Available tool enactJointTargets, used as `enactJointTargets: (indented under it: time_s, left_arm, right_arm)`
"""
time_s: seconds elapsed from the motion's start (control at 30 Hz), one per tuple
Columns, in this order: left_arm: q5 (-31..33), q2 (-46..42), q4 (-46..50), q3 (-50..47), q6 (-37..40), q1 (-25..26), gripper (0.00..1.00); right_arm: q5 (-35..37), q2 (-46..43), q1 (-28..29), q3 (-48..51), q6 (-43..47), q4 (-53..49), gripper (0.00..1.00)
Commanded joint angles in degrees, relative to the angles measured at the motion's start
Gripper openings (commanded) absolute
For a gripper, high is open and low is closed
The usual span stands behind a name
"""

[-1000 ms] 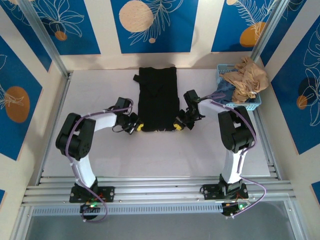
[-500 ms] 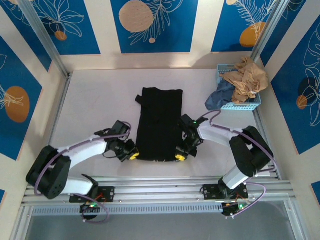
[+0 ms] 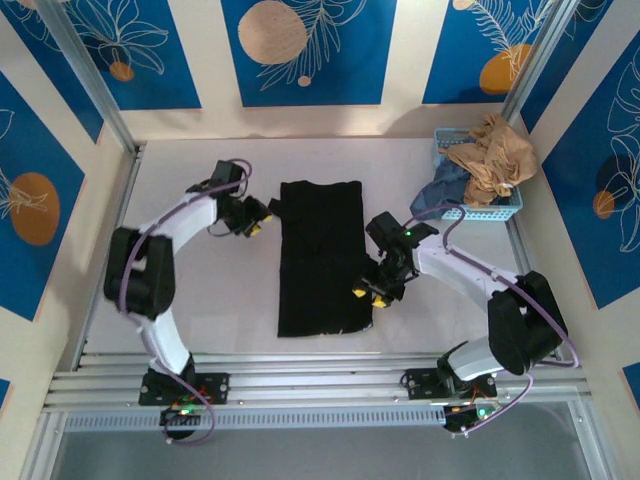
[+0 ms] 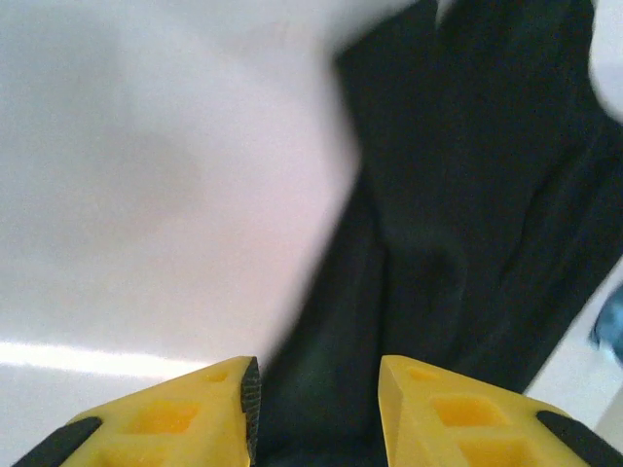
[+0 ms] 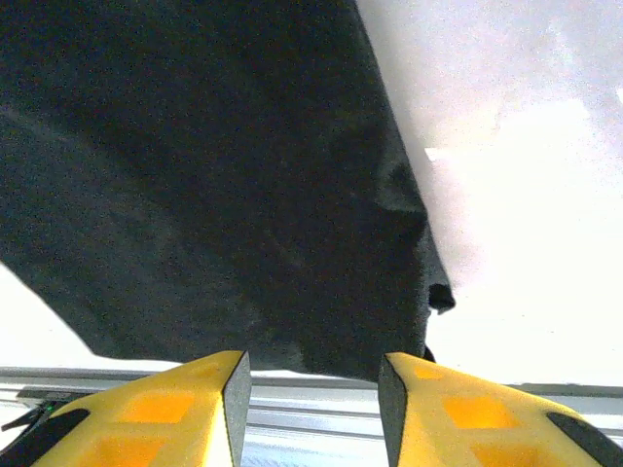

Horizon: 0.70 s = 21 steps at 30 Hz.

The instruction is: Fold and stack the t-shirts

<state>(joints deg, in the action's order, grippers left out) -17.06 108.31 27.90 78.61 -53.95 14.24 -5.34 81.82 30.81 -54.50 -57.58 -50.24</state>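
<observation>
On your white table (image 3: 200, 290) the black t-shirt (image 3: 320, 255) lies flat. Your left gripper (image 3: 260, 220) and right gripper (image 3: 368, 297) stand part-open and empty, just beside its left and right edges.

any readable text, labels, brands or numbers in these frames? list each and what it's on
No readable text in any view.
Black t-shirt: plain on the side facing up, no print, tag or lettering visible.
Wall panels: leaf and circle artwork only, no letters.
Blue basket: no label visible.
</observation>
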Motion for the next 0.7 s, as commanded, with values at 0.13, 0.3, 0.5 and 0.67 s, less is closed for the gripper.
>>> enactJointTargets:
  time_s: [0.13,0.3,0.5,0.67]
  left_arm:
    - [1.13,17.44,5.02,20.4,6.1,-0.96,0.34]
    - [0.46,22.96,6.6,27.07,5.87,-0.87,0.3]
    - [0.55,25.04,7.74,28.48,6.04,-0.53,0.2]
    - [2.09,26.25,10.58,32.22,7.9,-0.2,0.25]
  right_arm:
    - [0.1,-1.71,-2.32,-1.32,0.08,-1.31,0.43]
    - [-0.43,-0.61,-2.68,-1.49,-0.19,-0.67,0.43]
    - [-0.97,1.42,-3.46,-2.86,0.77,-0.48,0.43]
    - [-1.25,3.06,-4.0,-4.5,1.39,-0.34,0.43]
